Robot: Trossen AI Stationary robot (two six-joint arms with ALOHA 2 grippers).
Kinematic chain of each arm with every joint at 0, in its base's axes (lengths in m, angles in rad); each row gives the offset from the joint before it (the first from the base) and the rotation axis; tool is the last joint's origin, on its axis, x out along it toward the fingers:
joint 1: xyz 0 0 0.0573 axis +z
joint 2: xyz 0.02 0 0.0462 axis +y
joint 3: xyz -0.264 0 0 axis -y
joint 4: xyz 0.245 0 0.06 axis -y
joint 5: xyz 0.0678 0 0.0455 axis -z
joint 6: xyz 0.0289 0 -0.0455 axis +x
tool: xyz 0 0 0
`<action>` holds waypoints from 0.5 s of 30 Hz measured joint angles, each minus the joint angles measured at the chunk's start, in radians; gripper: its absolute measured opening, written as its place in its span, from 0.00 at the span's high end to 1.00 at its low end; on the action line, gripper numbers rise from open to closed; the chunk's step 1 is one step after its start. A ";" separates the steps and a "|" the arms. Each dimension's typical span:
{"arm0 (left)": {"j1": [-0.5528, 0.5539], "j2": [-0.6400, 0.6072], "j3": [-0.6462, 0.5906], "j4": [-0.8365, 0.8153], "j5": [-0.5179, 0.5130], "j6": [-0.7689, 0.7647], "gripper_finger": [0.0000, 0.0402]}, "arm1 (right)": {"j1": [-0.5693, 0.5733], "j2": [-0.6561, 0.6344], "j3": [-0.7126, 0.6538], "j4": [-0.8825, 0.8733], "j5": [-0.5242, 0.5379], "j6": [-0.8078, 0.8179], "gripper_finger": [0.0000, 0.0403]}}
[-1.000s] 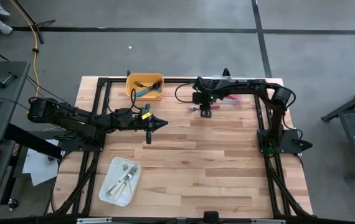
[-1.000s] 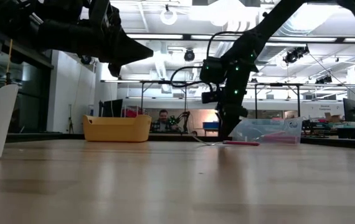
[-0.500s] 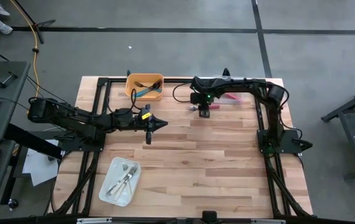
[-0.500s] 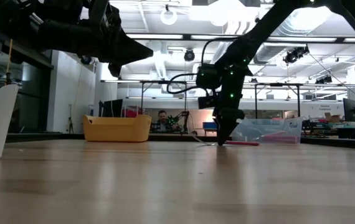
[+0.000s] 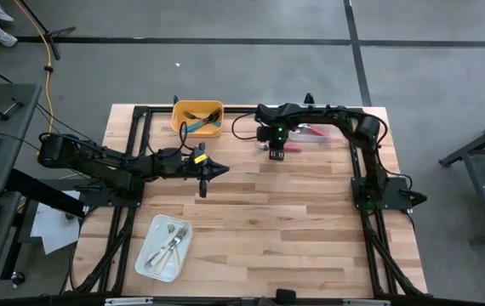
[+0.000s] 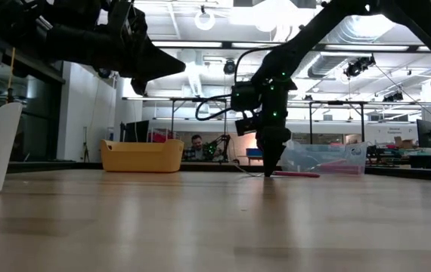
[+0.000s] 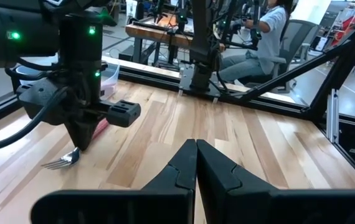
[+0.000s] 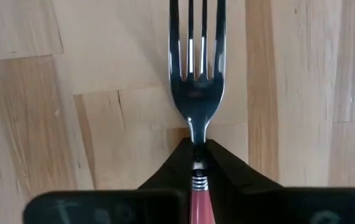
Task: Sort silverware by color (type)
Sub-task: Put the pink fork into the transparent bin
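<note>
A fork [image 8: 195,74] with a silver head and a pink handle [image 8: 197,208] lies flat on the wood near the table's far edge. My right gripper [image 5: 277,150] stands over it, pointing down, shut on it. In the left wrist view the fork's tines [image 7: 61,162] stick out beside that gripper [image 7: 81,142]. The low view shows the pink handle [image 6: 300,174] lying along the table beside the gripper [image 6: 270,171]. My left gripper [image 5: 219,170] hovers shut and empty left of the table's middle, above the wood. My right gripper pinches the fork's neck [image 8: 195,160], where the metal head meets the pink handle, between its two fingers [image 8: 227,171]. The fingers come from above, pointing down, and lie across the fork. The fork lies flat on the table, its tines and handle reaching out to either side.
A yellow bin [image 5: 198,117] with teal-handled pieces stands at the far edge, left of the fork. A clear container [image 5: 315,133] with pink pieces sits right of the right gripper. A white tray [image 5: 164,246] holding white-handled forks lies near the front left.
My right gripper has sunk onto the fork, shifted a little toward the table's left and tipped more upright, and its fingers have shut on the fork's neck. The fork has stayed lying on the table.
</note>
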 joint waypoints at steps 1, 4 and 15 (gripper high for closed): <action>0.000 0.000 0.000 0.000 0.000 0.000 1.00 | 0.002 0.000 0.012 -0.010 0.000 0.007 0.95; 0.000 0.000 0.000 0.000 0.000 0.000 1.00 | 0.006 0.007 0.049 -0.048 -0.020 0.015 0.93; 0.000 0.000 0.000 -0.002 0.004 0.000 1.00 | 0.023 -0.108 0.074 -0.130 -0.047 0.011 0.97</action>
